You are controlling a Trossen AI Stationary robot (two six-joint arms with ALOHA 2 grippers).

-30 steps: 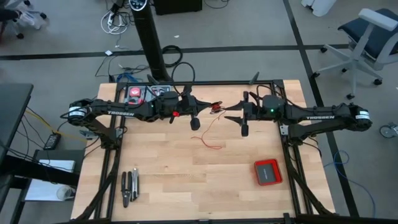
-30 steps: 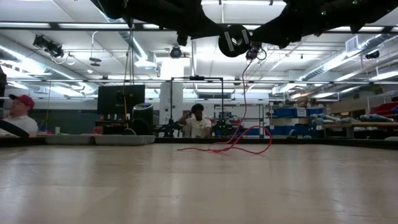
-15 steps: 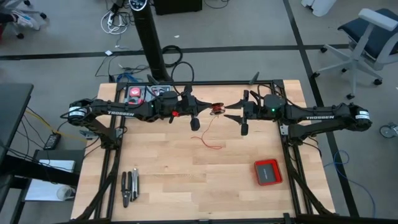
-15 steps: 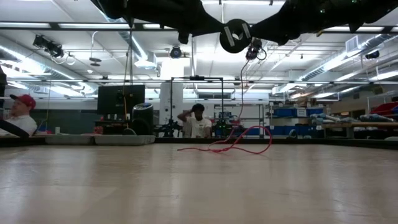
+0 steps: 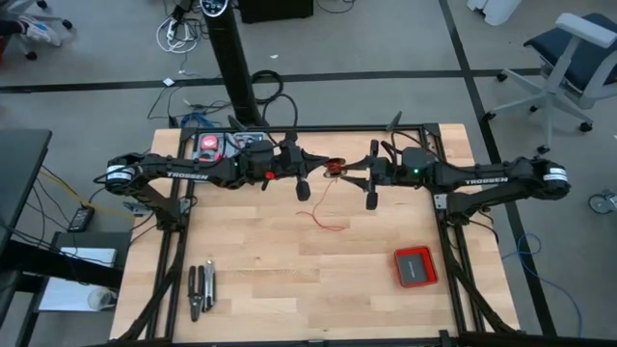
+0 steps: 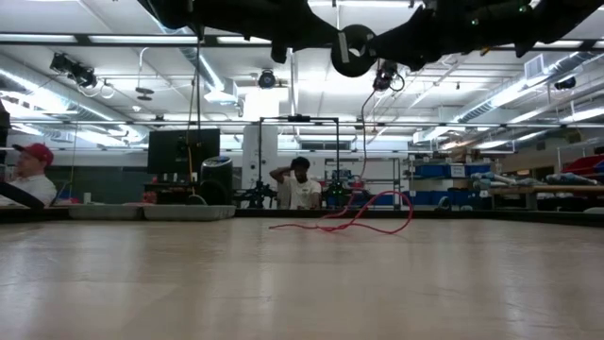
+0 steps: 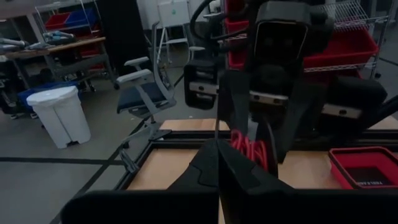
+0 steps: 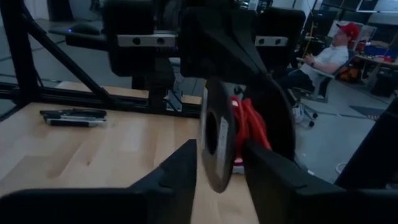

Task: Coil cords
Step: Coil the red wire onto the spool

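High view showed the left claw clamped on the red-wound spool above the desk. The right claw stood partly open around the spool, gripping nothing; loose red wire trailed below.

A wooden worktop is seen. On it lie a red box, pliers and loose red wire.

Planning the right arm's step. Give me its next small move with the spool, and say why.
Probably close the right tool on the black spool. Its fingers stand open on either side of the spool's flange. The left tool, shut, holds the spool from the other side, with red wire wound on it and a loose tail trailing to the table, uncoiled.
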